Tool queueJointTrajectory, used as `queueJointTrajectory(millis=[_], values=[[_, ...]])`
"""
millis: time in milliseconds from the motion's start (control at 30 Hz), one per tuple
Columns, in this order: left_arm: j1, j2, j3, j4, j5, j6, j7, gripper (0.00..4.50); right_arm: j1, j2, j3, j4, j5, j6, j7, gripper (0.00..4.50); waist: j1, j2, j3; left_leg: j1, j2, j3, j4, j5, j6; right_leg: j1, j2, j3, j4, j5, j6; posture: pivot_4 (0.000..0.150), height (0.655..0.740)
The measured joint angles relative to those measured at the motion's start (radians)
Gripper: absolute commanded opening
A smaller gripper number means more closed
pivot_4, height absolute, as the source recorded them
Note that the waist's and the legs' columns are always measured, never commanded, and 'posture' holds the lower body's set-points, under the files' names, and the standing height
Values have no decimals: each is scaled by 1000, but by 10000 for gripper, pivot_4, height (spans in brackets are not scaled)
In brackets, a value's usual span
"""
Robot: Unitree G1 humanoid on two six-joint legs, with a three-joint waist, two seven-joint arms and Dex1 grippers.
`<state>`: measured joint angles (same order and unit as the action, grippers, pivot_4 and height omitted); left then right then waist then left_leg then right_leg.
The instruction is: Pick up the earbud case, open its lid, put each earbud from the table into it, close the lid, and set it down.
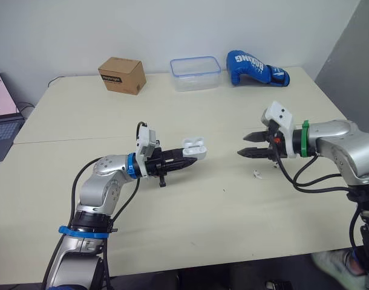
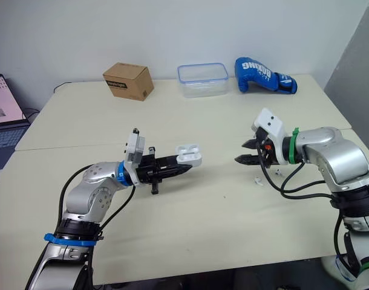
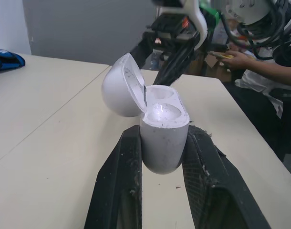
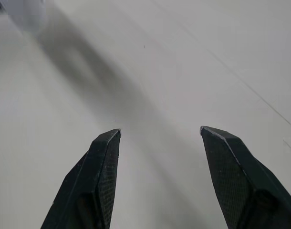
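While clamped between left fingers [image 3: 116, 191], glossy white earbud case [image 3: 162, 138], lid [image 3: 118, 86] agape.

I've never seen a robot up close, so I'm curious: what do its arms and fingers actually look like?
Both arms are rounded silver shells with black cables looping outside. The left arm wears blue rings, the right arm a green ring. Each wrist carries a small white box. The left gripper and right gripper each end in two tapered black fingers.
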<state>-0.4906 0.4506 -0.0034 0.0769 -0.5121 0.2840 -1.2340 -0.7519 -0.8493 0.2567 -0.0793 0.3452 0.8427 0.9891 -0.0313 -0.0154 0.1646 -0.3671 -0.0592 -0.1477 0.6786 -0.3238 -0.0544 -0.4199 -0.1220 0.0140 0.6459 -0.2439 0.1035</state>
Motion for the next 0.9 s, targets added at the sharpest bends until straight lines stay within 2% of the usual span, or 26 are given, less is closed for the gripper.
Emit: queueJointTrajectory(millis=[333, 900], values=[[9, 9, 8, -45, -6, 16, 6, 7717, 69, 17, 88, 100, -168, -45, -33, 27519, 1, 0, 0, 0, 0, 0, 0, 0, 0, 0, 0, 0, 0, 0, 0, 1500, 7307], [28, 20, 8, -78, -7, 35, 21, 7717, 142, 6, 74, 100, -208, -58, 13, 27519, 2, 0, 0, 0, 0, 0, 0, 0, 0, 0, 0, 0, 0, 0, 0, 1500, 7307]])
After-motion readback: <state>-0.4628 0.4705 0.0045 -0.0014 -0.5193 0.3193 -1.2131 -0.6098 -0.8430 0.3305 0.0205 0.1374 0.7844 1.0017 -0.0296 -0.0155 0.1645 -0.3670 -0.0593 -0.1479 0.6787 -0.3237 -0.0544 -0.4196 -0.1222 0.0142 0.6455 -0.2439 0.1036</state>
